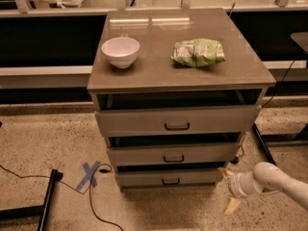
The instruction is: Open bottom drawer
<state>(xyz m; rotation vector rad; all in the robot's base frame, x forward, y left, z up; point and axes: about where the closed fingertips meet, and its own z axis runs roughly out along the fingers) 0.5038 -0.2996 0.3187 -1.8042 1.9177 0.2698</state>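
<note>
the bottom drawer point(139, 178) is looking shut, its handle point(170, 181) untouched; the gripper point(229, 189) is hovering low beside its right end, fingers spread wide, holding nothing.

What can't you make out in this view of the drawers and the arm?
- Camera view: inside of the bottom drawer, shadowed under the middle drawer.
- Camera view: arm behind the gripper, low right beside that drawer, cut off by the right edge.
- Camera view: green bag print, too blurred to read.
</note>
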